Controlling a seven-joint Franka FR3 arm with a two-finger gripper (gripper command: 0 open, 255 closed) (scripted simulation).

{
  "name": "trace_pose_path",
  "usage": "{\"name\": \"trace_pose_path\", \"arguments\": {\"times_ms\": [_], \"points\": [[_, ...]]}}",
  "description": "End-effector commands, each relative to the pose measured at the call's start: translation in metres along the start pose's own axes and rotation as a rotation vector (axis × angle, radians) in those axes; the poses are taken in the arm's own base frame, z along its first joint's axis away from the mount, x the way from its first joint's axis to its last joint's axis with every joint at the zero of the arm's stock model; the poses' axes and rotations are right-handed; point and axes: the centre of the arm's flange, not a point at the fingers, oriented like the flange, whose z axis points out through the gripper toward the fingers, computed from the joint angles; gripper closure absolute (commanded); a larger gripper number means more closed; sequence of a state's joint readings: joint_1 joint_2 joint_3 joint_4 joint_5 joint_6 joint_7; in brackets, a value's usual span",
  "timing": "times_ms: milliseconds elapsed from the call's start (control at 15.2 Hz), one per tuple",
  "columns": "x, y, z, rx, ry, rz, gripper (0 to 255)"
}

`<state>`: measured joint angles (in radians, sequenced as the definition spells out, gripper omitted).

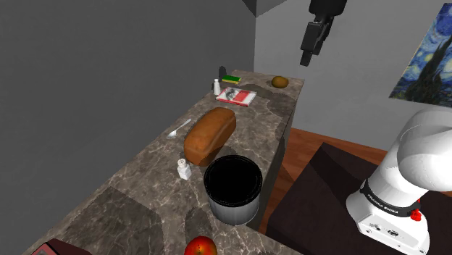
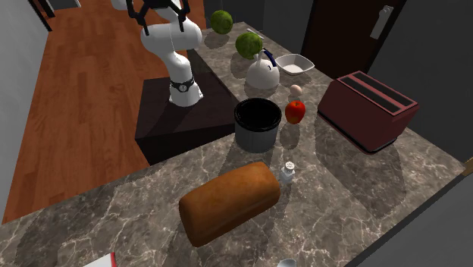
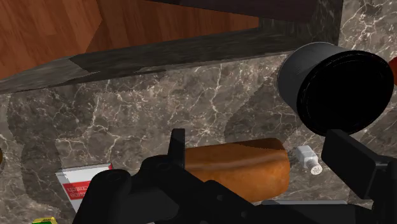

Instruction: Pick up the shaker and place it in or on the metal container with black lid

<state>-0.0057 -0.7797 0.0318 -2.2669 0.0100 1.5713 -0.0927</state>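
Note:
The shaker (image 1: 184,169) is small and white with a holed cap. It stands on the marble counter (image 1: 137,181) between the bread loaf (image 1: 210,134) and the grey metal container (image 1: 232,185), whose round top is black. The second exterior view has the shaker (image 2: 288,171) just in front of the container (image 2: 257,123). My black gripper (image 1: 310,58) hangs high above the counter near the loaf. In the wrist view the gripper (image 3: 257,137) is open and holds nothing. Far below it lie the shaker (image 3: 306,158), the loaf (image 3: 238,165) and the container (image 3: 337,86).
A red apple (image 2: 296,111), a dark red toaster (image 2: 368,106), a white kettle (image 2: 263,73) and a bowl (image 2: 294,64) crowd the container's end. At the far end sit a red-and-white book (image 1: 237,96), a small bottle (image 1: 216,86), a sponge (image 1: 231,78) and a spoon (image 1: 179,129).

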Motion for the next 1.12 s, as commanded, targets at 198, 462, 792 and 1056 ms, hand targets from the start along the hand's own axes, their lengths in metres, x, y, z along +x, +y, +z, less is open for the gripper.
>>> {"name": "trace_pose_path", "arguments": {"times_ms": [198,462,792,1056], "points": [[0.012,-0.02,0.03,0.004,0.019,-0.002,0],[0.029,-0.046,0.071,0.008,0.043,-0.004,0],[0.052,-0.08,0.12,0.014,0.075,-0.007,0],[0.071,-0.107,0.159,0.019,0.099,-0.009,0]]}}
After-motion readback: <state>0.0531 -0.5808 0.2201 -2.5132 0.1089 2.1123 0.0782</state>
